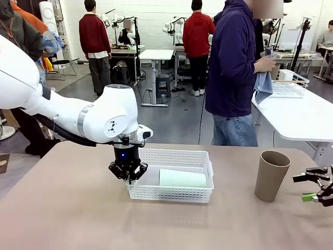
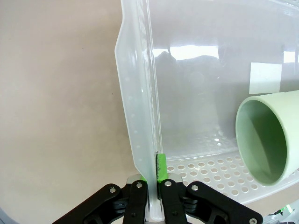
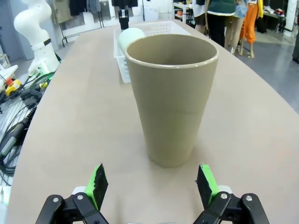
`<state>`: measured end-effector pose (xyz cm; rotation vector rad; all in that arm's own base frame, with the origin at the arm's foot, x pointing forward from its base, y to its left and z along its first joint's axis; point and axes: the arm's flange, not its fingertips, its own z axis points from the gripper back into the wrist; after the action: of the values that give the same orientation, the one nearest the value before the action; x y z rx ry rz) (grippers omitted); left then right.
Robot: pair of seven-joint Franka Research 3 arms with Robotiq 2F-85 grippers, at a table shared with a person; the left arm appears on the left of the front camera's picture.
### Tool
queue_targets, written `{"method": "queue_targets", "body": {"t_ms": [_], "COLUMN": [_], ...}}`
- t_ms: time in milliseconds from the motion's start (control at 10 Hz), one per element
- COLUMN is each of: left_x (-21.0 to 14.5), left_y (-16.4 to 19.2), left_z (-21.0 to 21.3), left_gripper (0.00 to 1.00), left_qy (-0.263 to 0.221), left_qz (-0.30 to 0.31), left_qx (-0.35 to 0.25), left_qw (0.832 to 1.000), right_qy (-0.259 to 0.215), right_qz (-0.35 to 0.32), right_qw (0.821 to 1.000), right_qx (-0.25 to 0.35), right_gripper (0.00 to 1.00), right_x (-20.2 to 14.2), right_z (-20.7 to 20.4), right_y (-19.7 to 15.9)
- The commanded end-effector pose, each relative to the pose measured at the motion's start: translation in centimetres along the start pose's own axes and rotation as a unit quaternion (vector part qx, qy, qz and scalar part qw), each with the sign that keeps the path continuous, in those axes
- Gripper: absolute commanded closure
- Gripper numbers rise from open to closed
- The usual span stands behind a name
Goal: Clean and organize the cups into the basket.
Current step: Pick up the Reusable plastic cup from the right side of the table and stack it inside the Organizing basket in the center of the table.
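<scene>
Mint-green cup (image 1: 182, 178) on its side inside basket (image 1: 171, 154); tan cup (image 1: 270, 175) upright on table (image 1: 67, 208), well to the right of it. Left gripper (image 1: 128, 174) clamped on basket's left end wall. Right gripper (image 1: 318, 188) spread wide just beside tan cup, not touching.

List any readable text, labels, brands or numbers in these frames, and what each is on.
No readable text anywhere.
Mint green cup: plain, no print.
Tan-brown cup: plain, no print.
Basket: plain white mesh, no label.
Small black marks on the left arm: too small to read.
Background: nothing legible.
</scene>
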<state>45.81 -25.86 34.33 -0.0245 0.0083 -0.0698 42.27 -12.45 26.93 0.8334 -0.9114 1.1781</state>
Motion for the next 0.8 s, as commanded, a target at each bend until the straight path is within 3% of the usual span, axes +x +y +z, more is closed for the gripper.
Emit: {"method": "queue_targets", "body": {"t_ms": [0,700], "left_x": [-0.1,-0.1], "left_y": [0.0,0.0], "left_z": [-0.1,-0.1], "left_gripper": [1.00,1.00], "left_qy": [0.001,0.001], "left_qz": [0.000,0.000], "left_qx": [0.001,0.001], "left_qw": [1.000,1.000], "right_qy": [-0.005,-0.033], "right_qz": [0.002,-0.002], "right_qw": [1.000,0.999], "right_qx": [-0.016,0.017], "right_gripper": [0.00,0.00], "right_x": [-0.5,-0.3], "right_z": [-1.4,-6.6], "right_y": [-1.8,-3.0]}}
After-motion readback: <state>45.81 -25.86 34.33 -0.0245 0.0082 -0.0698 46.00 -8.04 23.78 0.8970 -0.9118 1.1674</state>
